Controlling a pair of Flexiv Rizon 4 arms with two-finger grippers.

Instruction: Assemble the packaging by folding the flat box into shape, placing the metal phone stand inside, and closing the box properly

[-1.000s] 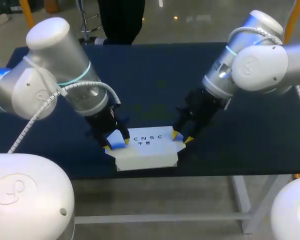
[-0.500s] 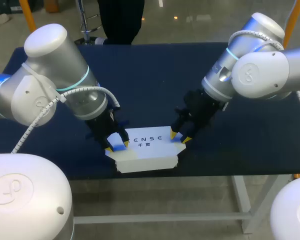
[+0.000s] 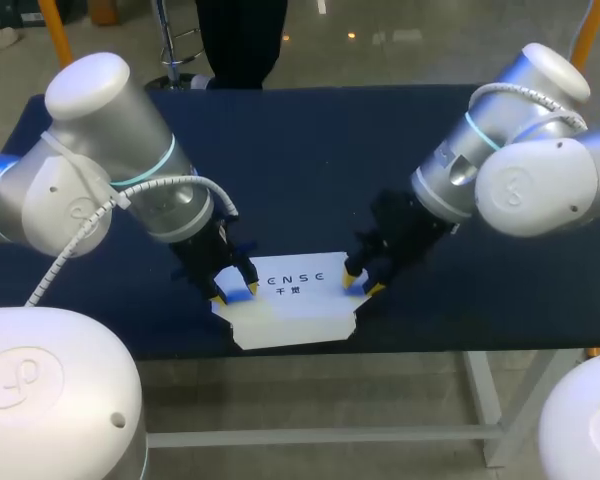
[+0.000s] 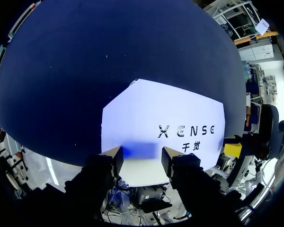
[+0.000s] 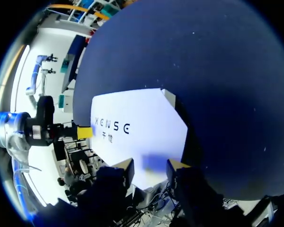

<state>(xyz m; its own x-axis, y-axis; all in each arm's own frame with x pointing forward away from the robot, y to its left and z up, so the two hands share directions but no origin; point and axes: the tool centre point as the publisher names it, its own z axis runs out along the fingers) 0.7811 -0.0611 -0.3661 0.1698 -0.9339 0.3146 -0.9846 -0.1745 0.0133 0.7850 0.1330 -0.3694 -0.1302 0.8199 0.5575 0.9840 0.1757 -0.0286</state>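
Both grippers at the two ends of the white box

The white box (image 3: 292, 300) lies flat, printed side up, at the near edge of the dark blue table (image 3: 310, 150), and its near side seems to reach a little over this edge. The left gripper (image 3: 232, 292) is at the left end of the box with its two fingers apart, the tips right at the cardboard. The right gripper (image 3: 362, 284) is at the right end, its fingers also apart and close to the box corner. I cannot tell if the tips touch the box.
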